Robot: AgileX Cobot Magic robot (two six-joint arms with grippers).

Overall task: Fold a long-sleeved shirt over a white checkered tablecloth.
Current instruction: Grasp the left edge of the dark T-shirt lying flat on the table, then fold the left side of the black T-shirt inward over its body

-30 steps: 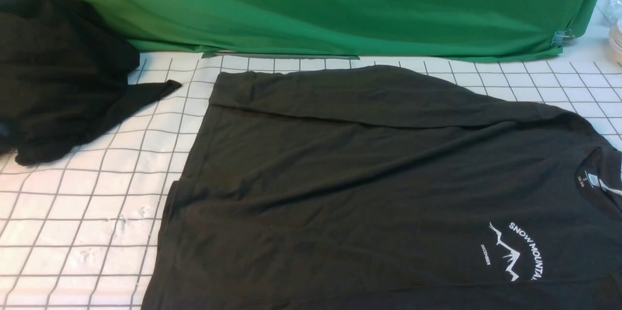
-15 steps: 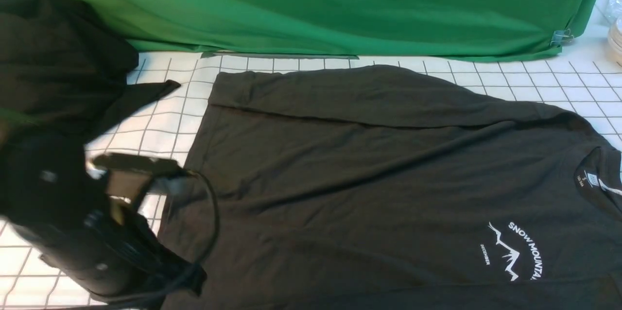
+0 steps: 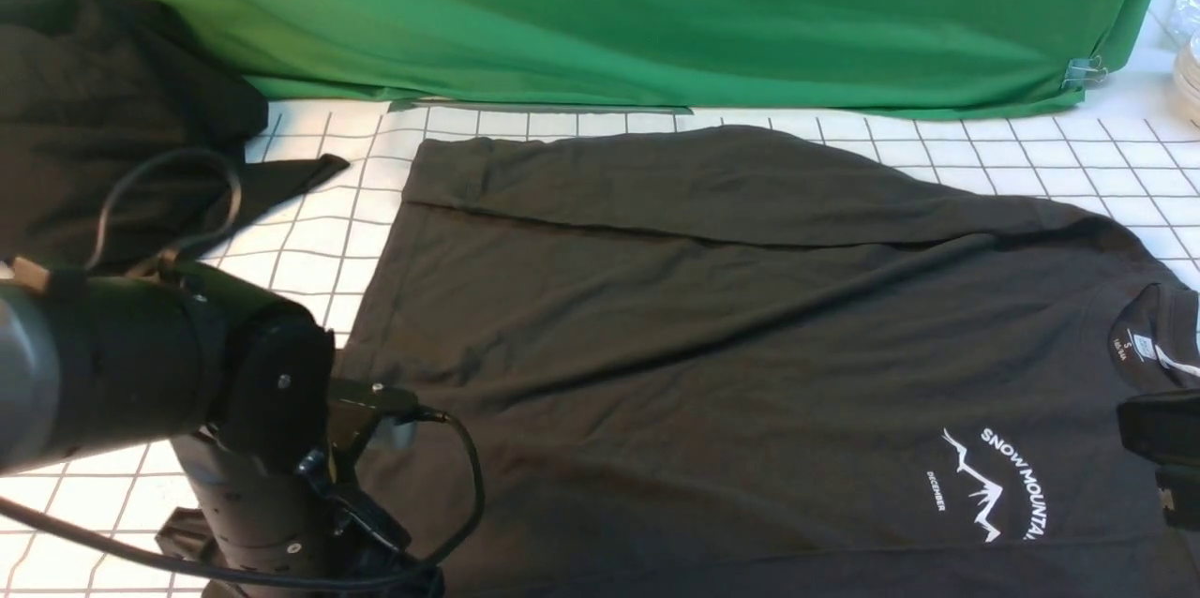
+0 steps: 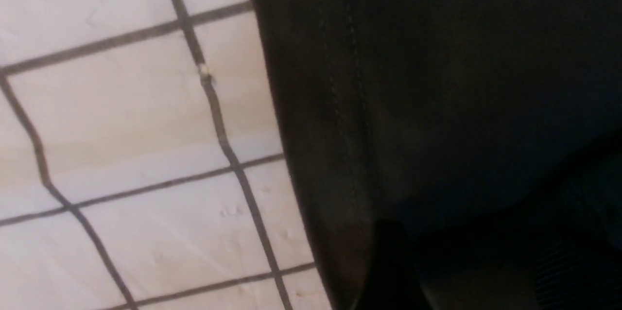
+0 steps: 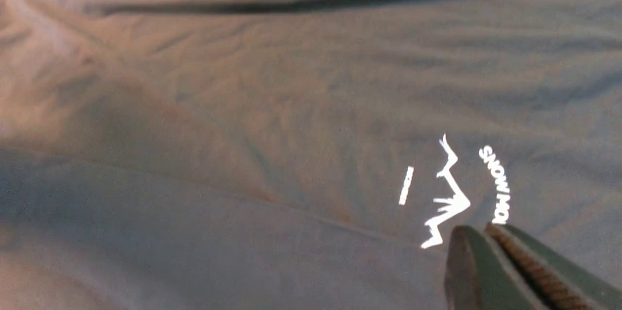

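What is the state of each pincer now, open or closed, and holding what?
Left pincer: open, at the shirt's hem; whether it holds anything cannot be told.
Right pincer: closed, no cloth seen in it, near the print on the long-sleeved shirt.

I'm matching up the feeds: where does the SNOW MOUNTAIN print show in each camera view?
Front view: SNOW MOUNTAIN print, lower right, on the long-sleeved shirt.
Left wrist view: not in it; only the shirt's stitched hem on the white checkered tablecloth.
Right wrist view: lower right, just beyond the shut right claw.
Shared landmark: the shirt, in all three.
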